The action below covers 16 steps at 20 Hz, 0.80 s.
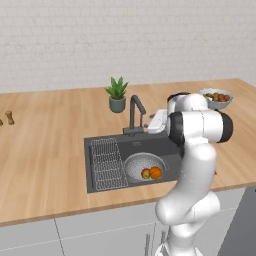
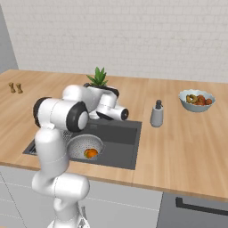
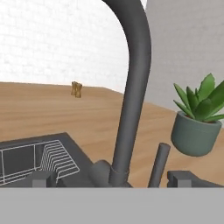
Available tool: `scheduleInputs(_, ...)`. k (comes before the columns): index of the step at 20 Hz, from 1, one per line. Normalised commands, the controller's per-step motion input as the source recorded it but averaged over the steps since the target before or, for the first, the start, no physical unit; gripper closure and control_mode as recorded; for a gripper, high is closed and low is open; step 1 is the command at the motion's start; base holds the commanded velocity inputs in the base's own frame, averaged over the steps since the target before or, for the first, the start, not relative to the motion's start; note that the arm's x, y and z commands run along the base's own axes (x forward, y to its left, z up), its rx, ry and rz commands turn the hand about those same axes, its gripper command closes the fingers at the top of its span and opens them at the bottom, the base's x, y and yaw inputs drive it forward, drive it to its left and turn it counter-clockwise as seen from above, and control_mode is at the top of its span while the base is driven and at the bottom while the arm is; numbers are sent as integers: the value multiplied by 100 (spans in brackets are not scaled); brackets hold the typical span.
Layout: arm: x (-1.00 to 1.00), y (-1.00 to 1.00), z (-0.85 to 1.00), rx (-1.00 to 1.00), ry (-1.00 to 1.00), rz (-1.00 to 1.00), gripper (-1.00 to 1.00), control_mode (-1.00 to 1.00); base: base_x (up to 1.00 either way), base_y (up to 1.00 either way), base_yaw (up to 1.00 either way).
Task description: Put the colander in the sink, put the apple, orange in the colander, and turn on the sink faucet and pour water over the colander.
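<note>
Fingertips of the gripper (image 3: 111, 179) stand spread apart at the bottom of the hand view, with the faucet's base and its thin lever between them and nothing gripped. The sink faucet (image 3: 133, 87) rises directly ahead of the hand, its stem climbing and curving over out of the top of that view. Right of the gripper, beyond the lever, sits a potted plant (image 3: 197, 127) in a grey-green pot on the wooden counter (image 3: 65, 113). To the gripper's left the wire rack (image 3: 35, 162) lies in the sink (image 1: 100, 187).

From the left base view the hand is at the back rim of the basin, just beside the faucet base. Below and in front of it the colander (image 1: 141, 167) rests in the sink, next to the rack, holding the apple (image 1: 145, 173) and the orange (image 1: 155, 172), which touch. A soap dispenser (image 2: 156, 114) stands near the hand's right, and a fruit bowl (image 2: 196, 100) sits well apart beyond it.
</note>
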Motion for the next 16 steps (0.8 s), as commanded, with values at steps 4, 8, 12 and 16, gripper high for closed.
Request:
scheduleInputs(4,45,0,-26,-6,-1,-5,-100,-100,0,0,0)
scheduleInputs(8,48,0,-18,-2,-4,-4,-100,-100,0,0,0)
scheduleInputs(12,47,0,-5,0,-4,-1,-100,-100,0,0,0)
scheduleInputs(16,37,0,-3,0,-5,0,-100,-100,0,0,0)
